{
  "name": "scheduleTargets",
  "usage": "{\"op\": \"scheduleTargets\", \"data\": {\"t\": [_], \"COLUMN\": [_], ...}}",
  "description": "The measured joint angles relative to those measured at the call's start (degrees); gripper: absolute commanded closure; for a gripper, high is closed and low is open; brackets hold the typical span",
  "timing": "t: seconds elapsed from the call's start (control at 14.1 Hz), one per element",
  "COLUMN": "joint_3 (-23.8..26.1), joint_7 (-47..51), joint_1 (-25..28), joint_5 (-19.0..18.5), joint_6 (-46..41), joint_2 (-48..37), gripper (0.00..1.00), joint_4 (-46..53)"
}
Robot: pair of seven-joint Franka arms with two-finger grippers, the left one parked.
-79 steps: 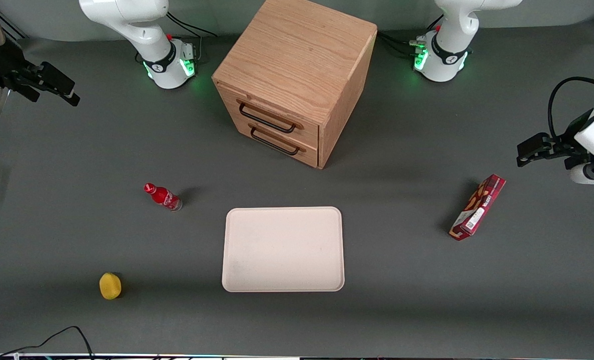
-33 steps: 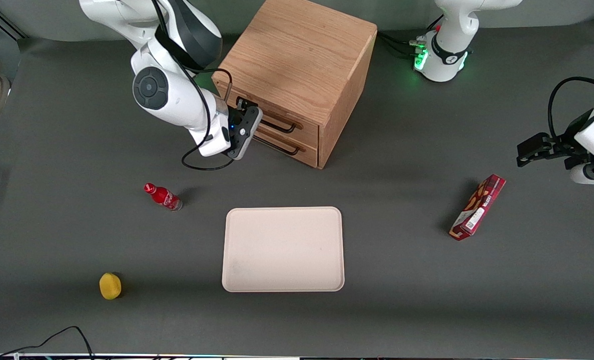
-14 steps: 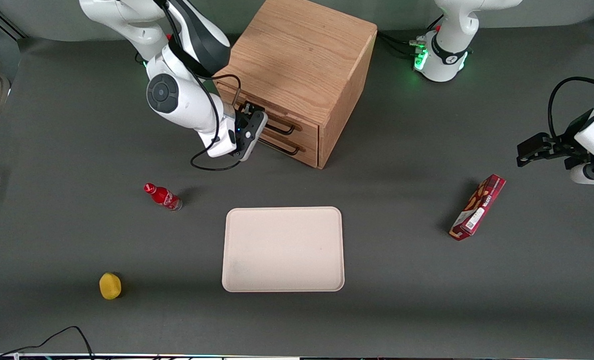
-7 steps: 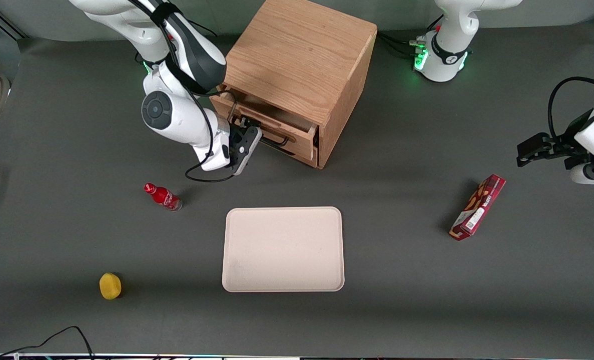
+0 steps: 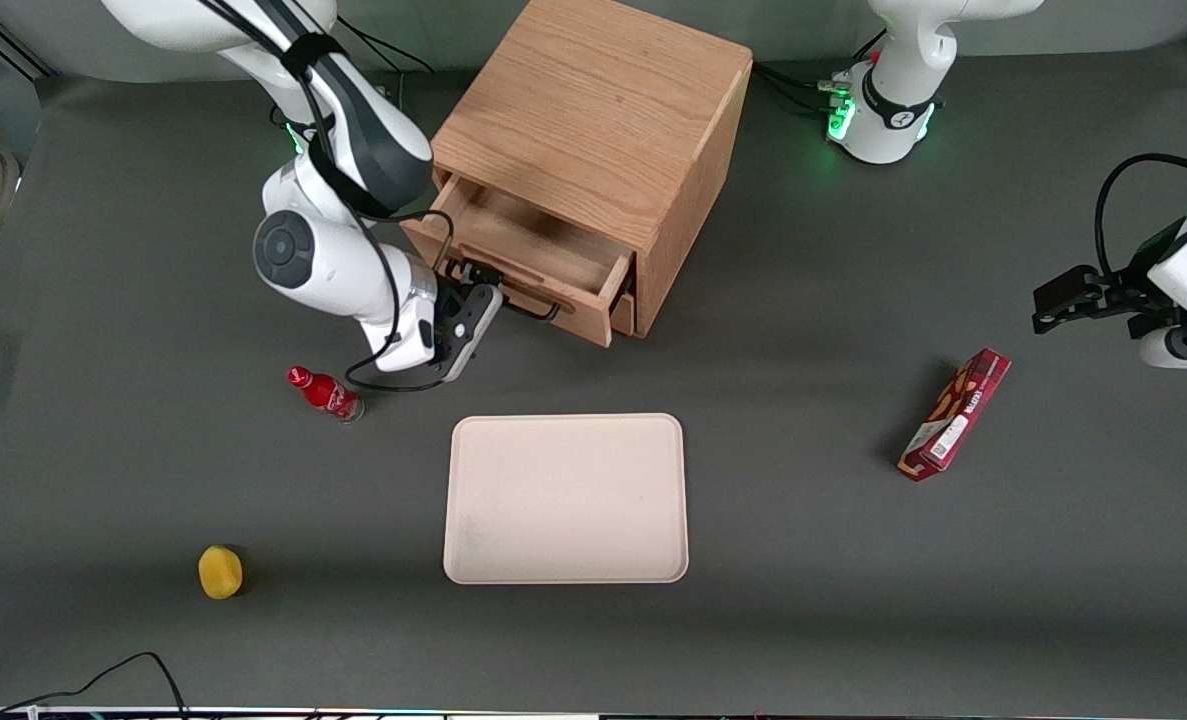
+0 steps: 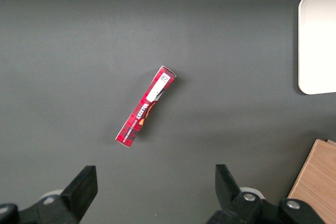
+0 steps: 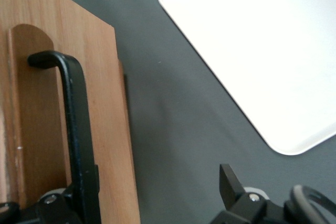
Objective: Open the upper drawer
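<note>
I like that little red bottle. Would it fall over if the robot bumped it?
Probably: the red bottle looks tall and narrow, so it may tip, then roll, seeming round. The gripper is open at the upper drawer handle.

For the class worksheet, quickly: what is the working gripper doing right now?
Gripper: at the upper drawer's black handle, drawer part open; gripper fully open.

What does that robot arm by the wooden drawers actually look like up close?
The working arm is glossy white with rounded segments, a dark grey band and a round grey joint cap. A thin black cable loops along it. Its gripper, at the upper drawer handle, is black on a white body. The base glows green.
</note>
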Motion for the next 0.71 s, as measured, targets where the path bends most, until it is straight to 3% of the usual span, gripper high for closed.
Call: {"op": "scheduleTargets", "data": {"t": [0.71], "joint_3": [-3.49], "joint_7": [-1.12], "joint_1": [0.02], "joint_5": [-2.42], "joint_6": [-2.61], "joint_2": [4.91], "gripper": [0.0], "joint_4": [7.07]}}
